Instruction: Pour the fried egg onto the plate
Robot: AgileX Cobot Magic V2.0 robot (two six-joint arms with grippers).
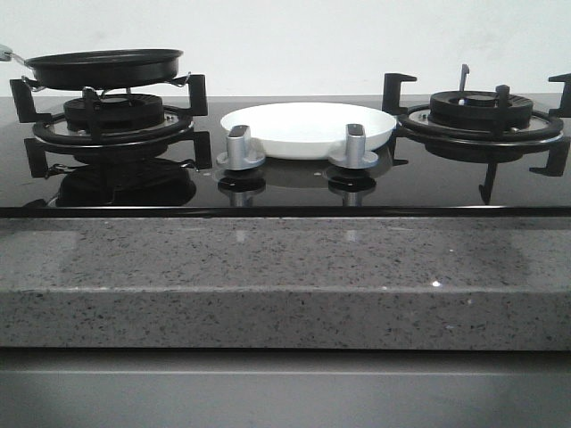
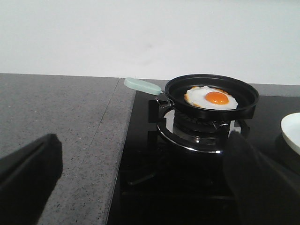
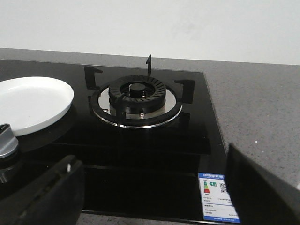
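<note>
From the front, the frying pan rim hid the fried egg (seen only from the left wrist); the pan handle ran off-frame, and the energy label's print was unreadable.

I see the fried egg lying flat in the black frying pan, which sits on the left burner. Its white is pale with wavy, slightly browned edges, and a round orange yolk sits a little off centre. From the front the pan's rim hides it. The plate is plain glossy white, round and shallow, resting level on the black glass hob between the two burners, just behind the two knobs.
</note>
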